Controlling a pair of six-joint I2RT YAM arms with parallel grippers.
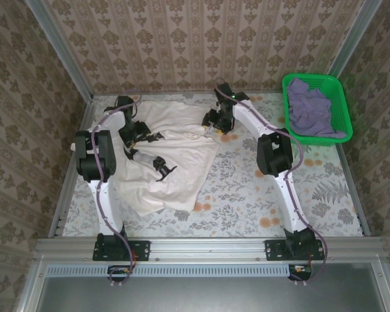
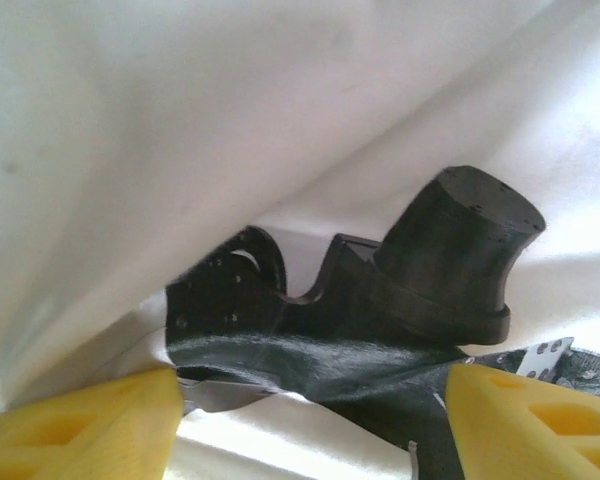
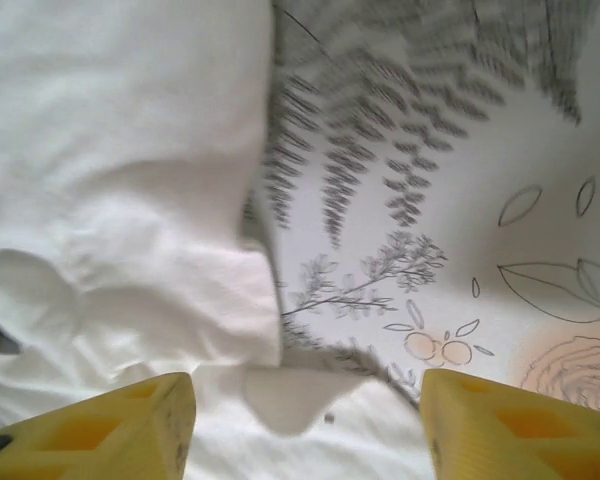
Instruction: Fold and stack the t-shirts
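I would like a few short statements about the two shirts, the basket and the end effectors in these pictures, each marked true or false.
1. The lavender t-shirt lies in the green basket. True.
2. The cream-white t-shirt is folded into a neat square. False: it lies spread out and creased on the table.
3. The green basket stands at the far left corner of the table. False: it stands at the far right corner.
4. The left end effector and the right end effector both have their fingers wide apart over the cream-white cloth. True.
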